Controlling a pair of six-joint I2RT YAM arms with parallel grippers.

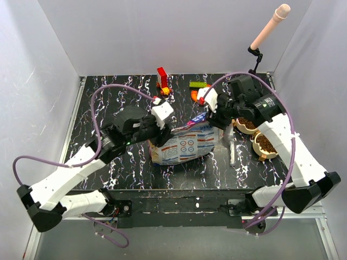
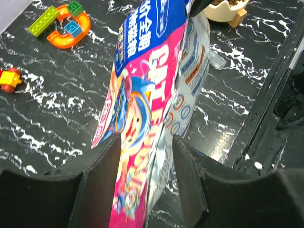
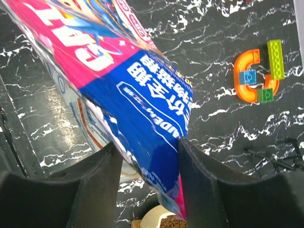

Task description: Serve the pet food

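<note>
— Grippers, left and right?
— My left gripper point(image 2: 145, 142) is open around one end of the bag point(image 2: 142, 95); my right gripper point(image 3: 147, 147) is open around the other.
— Kibble?
— Kibble point(image 1: 265, 143) is lying in two bowls point(image 1: 256, 142) beside the bag.

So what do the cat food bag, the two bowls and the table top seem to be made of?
The cat food bag looks like glossy printed plastic film, silvery on the back: it creases and catches glare. The two bowls look matte cream, ceramic or plastic, I cannot tell which. The table top looks like a smooth black sheet with white marble veining, perhaps printed.
</note>
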